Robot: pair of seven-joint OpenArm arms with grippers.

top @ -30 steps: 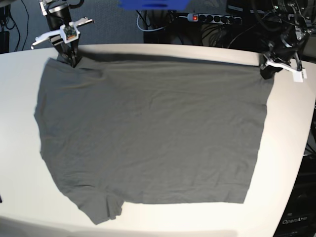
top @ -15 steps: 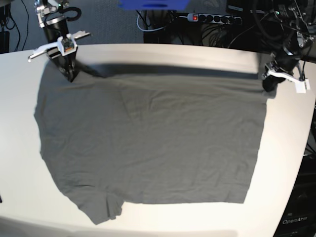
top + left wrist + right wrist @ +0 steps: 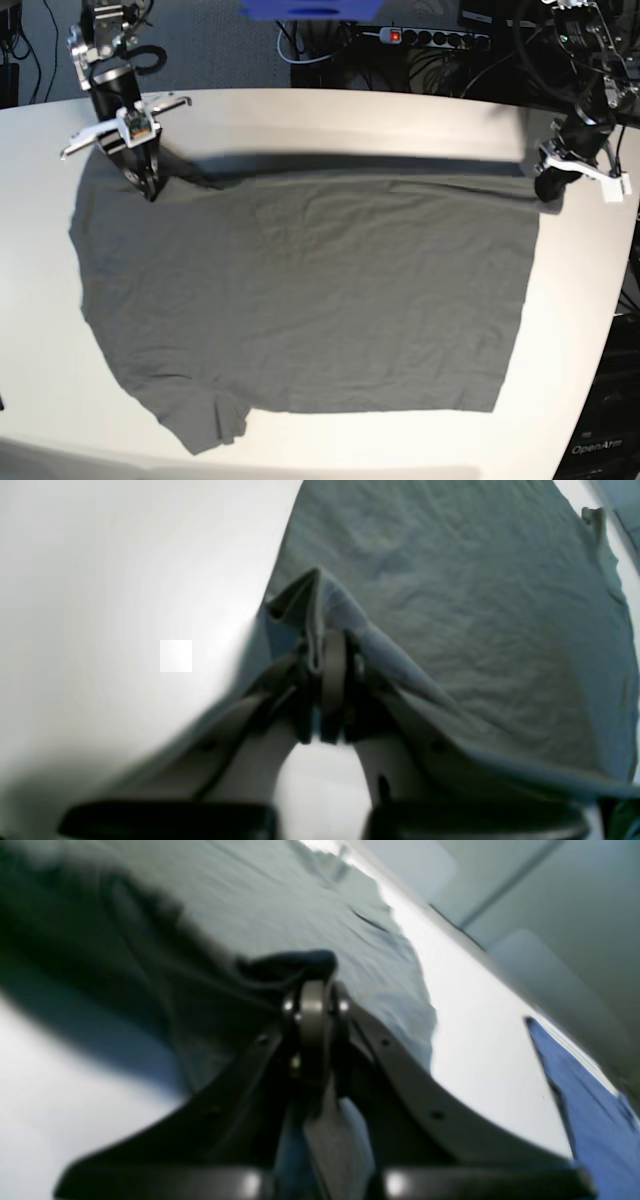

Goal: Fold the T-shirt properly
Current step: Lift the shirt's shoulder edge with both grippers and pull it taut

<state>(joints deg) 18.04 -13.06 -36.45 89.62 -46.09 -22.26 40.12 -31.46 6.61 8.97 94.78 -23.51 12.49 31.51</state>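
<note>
The dark olive-grey T-shirt [image 3: 300, 290] lies spread on the white table [image 3: 590, 300], its far edge lifted off the surface. My right gripper [image 3: 150, 190] at the far left corner is shut on a pinch of the T-shirt [image 3: 280, 965] near the shoulder. At the far right corner my left gripper [image 3: 548, 192] is shut on the hem corner. In the left wrist view the left gripper [image 3: 325, 645] pinches a folded tuck of cloth [image 3: 450, 605], and the rest drapes away over the table. One sleeve [image 3: 205, 425] sticks out at the near left.
A black power strip [image 3: 435, 38] with cables lies on the floor behind the table. Something blue [image 3: 310, 8] sits beyond the far edge. The table's rounded edge [image 3: 625, 280] curves down the right side.
Both grippers have carried the far edge of the T-shirt toward the near side and slightly up. A shadow has opened under the lifted edge.
</note>
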